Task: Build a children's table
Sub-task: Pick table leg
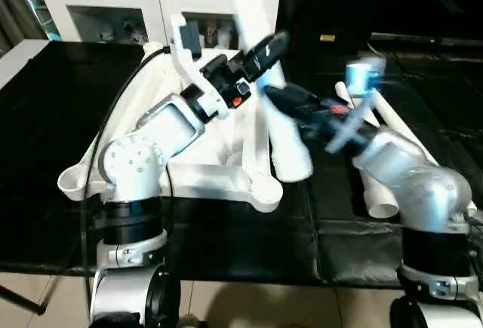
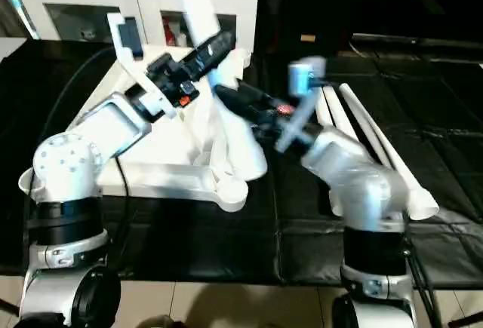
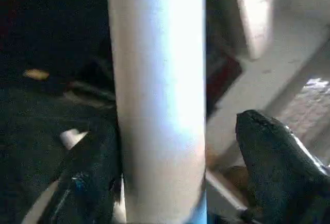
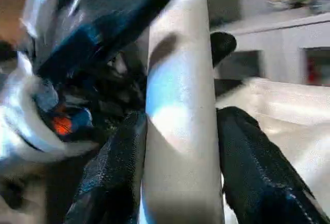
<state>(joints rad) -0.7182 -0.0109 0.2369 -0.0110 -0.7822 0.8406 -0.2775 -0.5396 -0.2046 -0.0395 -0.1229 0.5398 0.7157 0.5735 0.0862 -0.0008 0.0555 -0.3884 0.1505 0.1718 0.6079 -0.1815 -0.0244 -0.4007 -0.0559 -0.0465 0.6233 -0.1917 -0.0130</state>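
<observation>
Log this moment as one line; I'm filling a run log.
step: passing leg from right gripper to left | right gripper: clamped on leg | left gripper: around leg, one finger apart | spare legs: on mat

table top (image 1: 204,173): white | leg (image 1: 260,56): white | mat (image 1: 45,117): black | cabinet (image 1: 113,0): white | forearms (image 1: 170,128): silver

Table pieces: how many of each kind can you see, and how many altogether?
Table top: 1
Leg held upright: 1
Legs lying on the black mat: 3 that I can tell apart; more may be hidden
Total: 5
</observation>
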